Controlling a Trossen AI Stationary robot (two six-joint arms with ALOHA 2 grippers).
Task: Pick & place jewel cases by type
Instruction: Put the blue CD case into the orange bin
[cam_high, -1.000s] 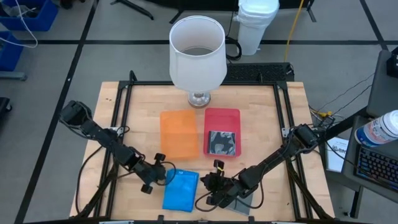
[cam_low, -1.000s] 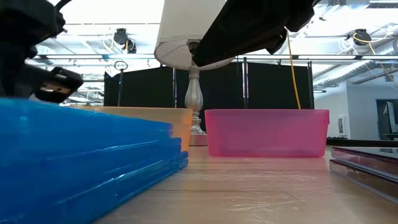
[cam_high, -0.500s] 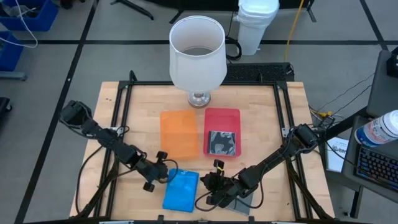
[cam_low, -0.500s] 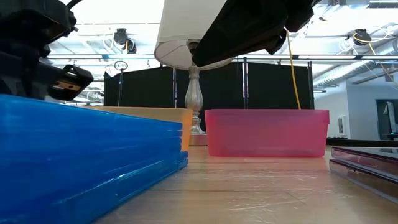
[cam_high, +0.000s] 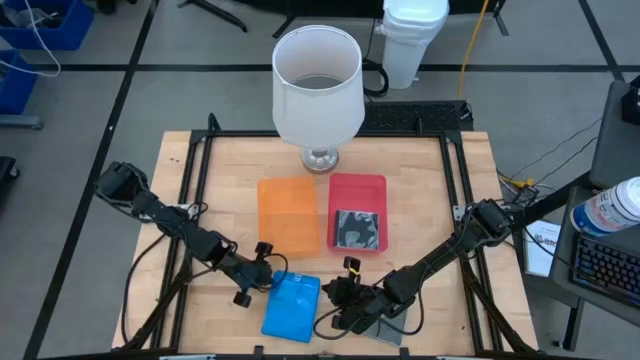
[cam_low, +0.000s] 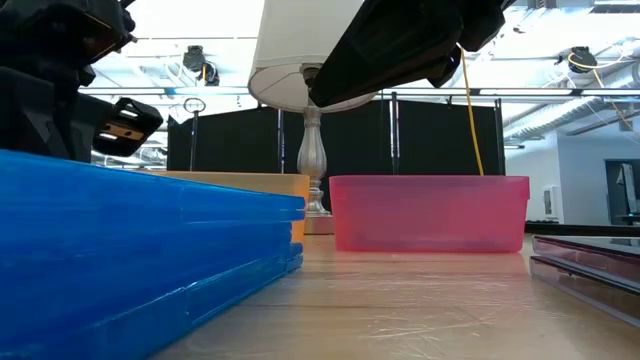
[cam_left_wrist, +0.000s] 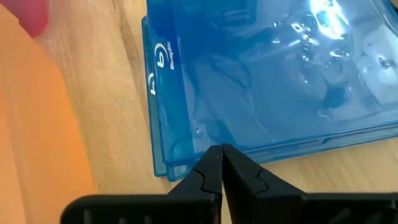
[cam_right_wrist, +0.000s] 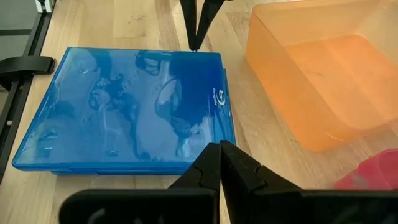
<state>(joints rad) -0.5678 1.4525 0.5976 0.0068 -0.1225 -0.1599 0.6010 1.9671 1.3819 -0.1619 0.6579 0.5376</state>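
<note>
**What the views cut off or hide**

In the low view the stack of blue jewel cases (cam_low: 140, 250) runs off the picture's left and bottom edges, and it hides most of the orange tray (cam_low: 270, 190) behind it. The dark cases (cam_low: 590, 265) are cropped at the right edge. From above, the right pincer (cam_high: 345, 305) covers part of those dark cases (cam_high: 392, 328). How many blue cases lie in the stack cannot be counted.

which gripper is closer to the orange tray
Left. The left gripper sits just off the orange tray's near corner, at the blue cases. The right gripper is farther, beyond those cases.
</note>
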